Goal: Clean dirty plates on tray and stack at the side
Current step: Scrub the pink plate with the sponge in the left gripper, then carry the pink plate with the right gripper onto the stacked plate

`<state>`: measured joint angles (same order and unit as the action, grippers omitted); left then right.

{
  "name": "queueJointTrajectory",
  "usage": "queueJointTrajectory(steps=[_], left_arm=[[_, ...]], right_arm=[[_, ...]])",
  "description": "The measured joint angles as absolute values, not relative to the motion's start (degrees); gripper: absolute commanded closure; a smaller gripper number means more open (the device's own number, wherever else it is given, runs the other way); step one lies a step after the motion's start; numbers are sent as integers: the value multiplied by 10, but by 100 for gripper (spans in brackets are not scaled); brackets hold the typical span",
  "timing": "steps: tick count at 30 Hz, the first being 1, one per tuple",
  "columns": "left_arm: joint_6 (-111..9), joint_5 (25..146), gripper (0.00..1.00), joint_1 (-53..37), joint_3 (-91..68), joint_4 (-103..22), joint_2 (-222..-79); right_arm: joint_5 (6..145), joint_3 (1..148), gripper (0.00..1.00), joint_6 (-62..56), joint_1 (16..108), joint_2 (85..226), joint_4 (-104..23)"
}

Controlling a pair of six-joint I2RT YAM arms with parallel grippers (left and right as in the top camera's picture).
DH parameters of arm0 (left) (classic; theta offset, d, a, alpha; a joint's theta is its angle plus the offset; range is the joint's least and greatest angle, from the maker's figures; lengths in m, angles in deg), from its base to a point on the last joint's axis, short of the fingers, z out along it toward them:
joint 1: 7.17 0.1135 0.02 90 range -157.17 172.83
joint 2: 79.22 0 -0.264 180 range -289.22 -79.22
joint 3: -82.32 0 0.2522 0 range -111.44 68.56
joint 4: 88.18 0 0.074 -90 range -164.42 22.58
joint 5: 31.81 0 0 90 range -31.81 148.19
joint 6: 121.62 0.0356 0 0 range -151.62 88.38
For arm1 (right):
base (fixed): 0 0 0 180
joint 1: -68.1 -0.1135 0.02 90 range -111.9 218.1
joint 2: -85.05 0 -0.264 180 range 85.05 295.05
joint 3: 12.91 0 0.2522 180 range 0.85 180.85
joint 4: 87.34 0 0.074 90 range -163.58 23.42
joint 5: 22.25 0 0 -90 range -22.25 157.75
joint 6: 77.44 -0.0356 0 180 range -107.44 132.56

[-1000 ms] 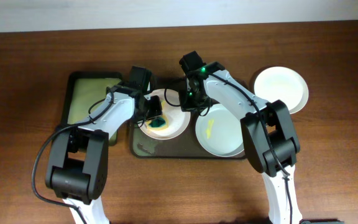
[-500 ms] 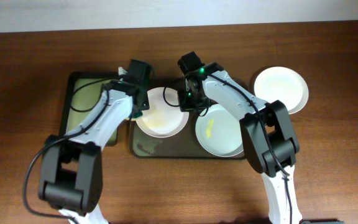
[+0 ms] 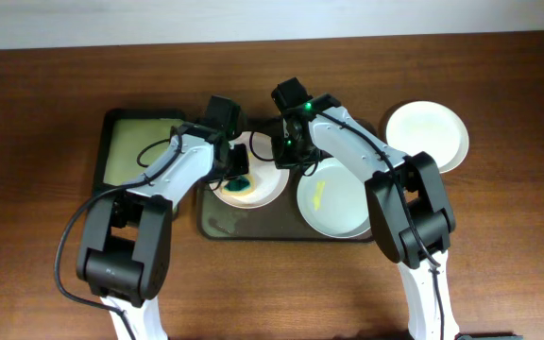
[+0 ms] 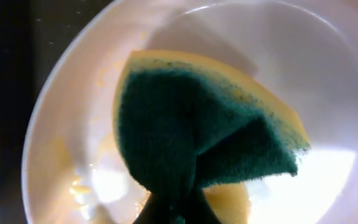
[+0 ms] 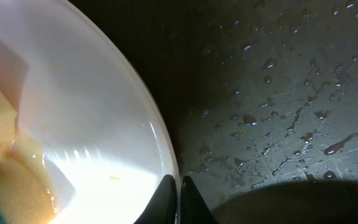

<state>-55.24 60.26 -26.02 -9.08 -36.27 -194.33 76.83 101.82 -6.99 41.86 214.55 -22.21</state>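
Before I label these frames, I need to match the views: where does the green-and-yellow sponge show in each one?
Overhead: the sponge lies left of centre, on the left-hand white plate in the tray.
Left wrist: it fills the middle, green side toward the camera.
Right wrist: only a yellow edge shows, at the lower left.
Shared landmark: that white plate, seen in all three.

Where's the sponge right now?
Overhead, the sponge lies on the left plate in the tray, pinched by the left gripper, left of the yellow-smeared plate.
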Motion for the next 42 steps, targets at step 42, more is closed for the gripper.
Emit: queueJointTrajectory(steps=[42], left_arm=[[-552,502,100,-16,-70,-313,-1813]], right_arm=[[172,1035,96,347,178,1944,-272]])
